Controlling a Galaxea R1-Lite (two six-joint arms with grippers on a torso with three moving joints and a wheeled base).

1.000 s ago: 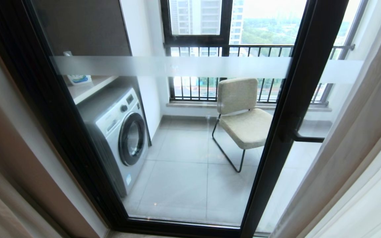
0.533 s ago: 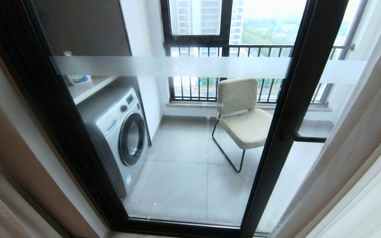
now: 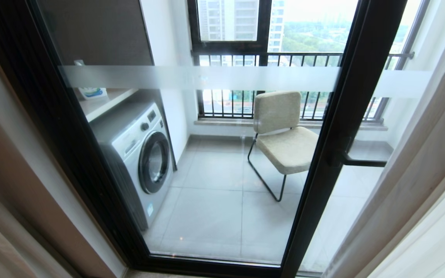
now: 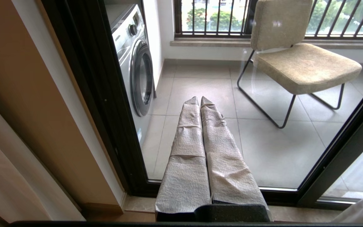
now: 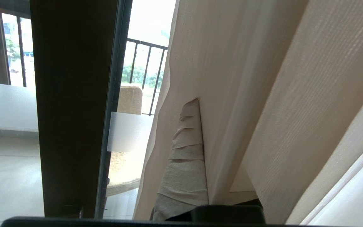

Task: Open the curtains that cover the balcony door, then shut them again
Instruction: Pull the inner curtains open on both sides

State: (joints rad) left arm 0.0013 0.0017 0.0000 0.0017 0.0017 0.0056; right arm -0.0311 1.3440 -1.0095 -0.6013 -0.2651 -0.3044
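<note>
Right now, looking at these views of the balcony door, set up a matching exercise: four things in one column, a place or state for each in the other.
Things:
1. washing machine
2. chair
3. curtains
4. left gripper

Places or states:
A. shut, holding nothing
B. behind the glass, on the left
C. gathered at the right of the balcony door
D. by the railing, seat empty

Pairs: 1-B, 2-D, 3-C, 4-A
</note>
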